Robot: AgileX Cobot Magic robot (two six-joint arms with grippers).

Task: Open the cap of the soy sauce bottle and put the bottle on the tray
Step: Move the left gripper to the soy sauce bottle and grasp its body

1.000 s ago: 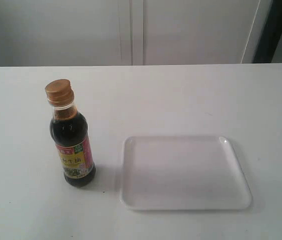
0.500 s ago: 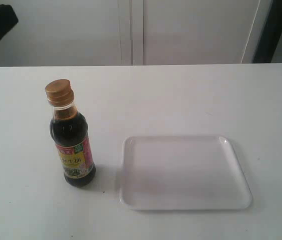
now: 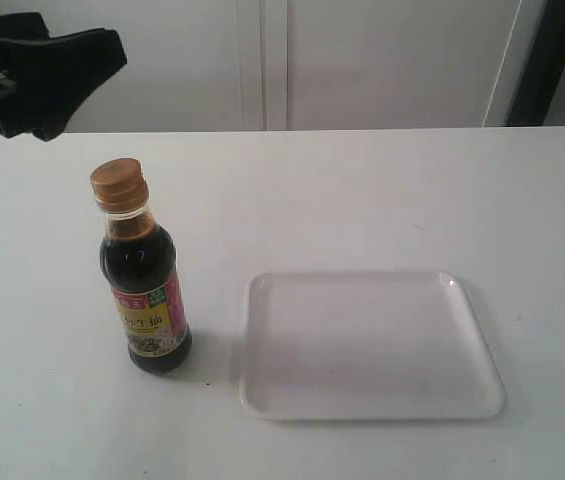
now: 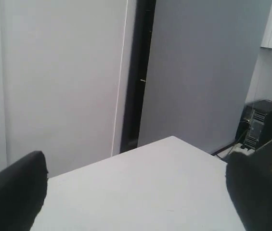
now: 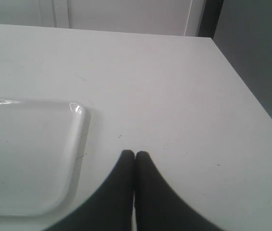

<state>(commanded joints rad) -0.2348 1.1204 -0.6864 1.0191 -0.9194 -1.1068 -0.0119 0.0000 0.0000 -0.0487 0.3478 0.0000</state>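
Note:
The soy sauce bottle (image 3: 148,290) stands upright on the white table, left of the tray (image 3: 372,345). It holds dark liquid and has a yellow, red and green label. Its golden-brown cap (image 3: 119,185) is down. The white tray lies flat with nothing in it. My left gripper (image 3: 62,55) hovers high at the far left, behind and above the bottle and apart from it. In the left wrist view its black fingers (image 4: 10,192) stand wide open (image 4: 136,202), and the bottle is out of that view. My right gripper (image 5: 135,156) is shut on nothing, just beside the tray's (image 5: 25,154) corner.
The table's far edge (image 3: 282,130) runs in front of a white panelled wall. Its right edge (image 5: 244,91) drops off near the right gripper. A dark computer case (image 4: 261,120) stands on the floor beyond the table corner.
My left gripper has come into the exterior view from the upper left and moved rightward, toward the space above the bottle. The bottle and the tray have not moved.

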